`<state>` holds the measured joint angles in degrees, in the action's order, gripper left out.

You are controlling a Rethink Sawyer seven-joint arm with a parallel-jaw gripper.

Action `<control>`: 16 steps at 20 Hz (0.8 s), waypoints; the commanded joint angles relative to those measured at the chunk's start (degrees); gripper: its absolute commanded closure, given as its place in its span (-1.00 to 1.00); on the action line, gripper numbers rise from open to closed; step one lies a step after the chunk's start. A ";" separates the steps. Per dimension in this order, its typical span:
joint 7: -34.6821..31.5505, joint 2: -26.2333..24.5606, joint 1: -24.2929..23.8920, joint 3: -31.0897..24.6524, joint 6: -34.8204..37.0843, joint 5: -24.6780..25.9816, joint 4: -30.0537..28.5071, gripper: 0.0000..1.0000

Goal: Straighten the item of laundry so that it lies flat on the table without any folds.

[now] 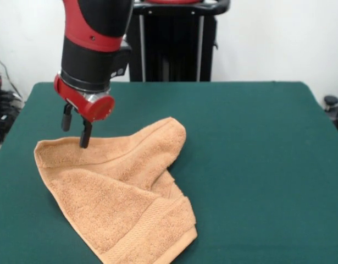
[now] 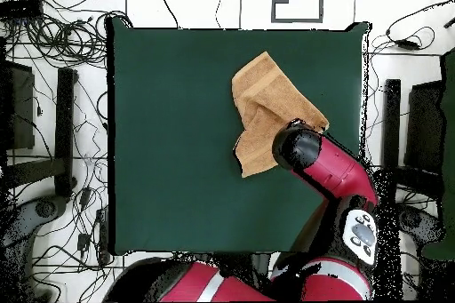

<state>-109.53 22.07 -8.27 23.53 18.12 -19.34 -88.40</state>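
Note:
The light orange-tan towel (image 1: pixel 119 192) lies on the dark green table (image 1: pixel 256 137) at the front left, with one side folded over in a rounded flap and a banded corner at the front edge. My gripper (image 1: pixel 76 131) hangs over the towel's far left edge, with its two dark fingers (image 1: pixel 85 135) apart and nothing between them. Both fingertips are above the towel. In the overhead view the towel (image 2: pixel 262 104) lies near the table's (image 2: pixel 178 139) right side. The arm's wrist (image 2: pixel 298 148) covers the towel's lower right part and hides the gripper.
The black pedestal (image 1: pixel 174 44) stands behind the table's far edge. Cables (image 2: pixel 53 33) and dark stands (image 2: pixel 64 122) lie on the floor around the table. The towel reaches close to the table's front edge in the front view.

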 commanded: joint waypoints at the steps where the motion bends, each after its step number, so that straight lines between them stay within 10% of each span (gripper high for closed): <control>1: -8.47 -2.71 0.33 -8.59 -2.28 -0.06 0.37 -1.00; 16: -6.05 -1.74 -2.85 -11.07 -3.50 1.58 -1.17 -1.00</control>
<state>-109.53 20.08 -10.64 21.82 17.90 -19.35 -88.39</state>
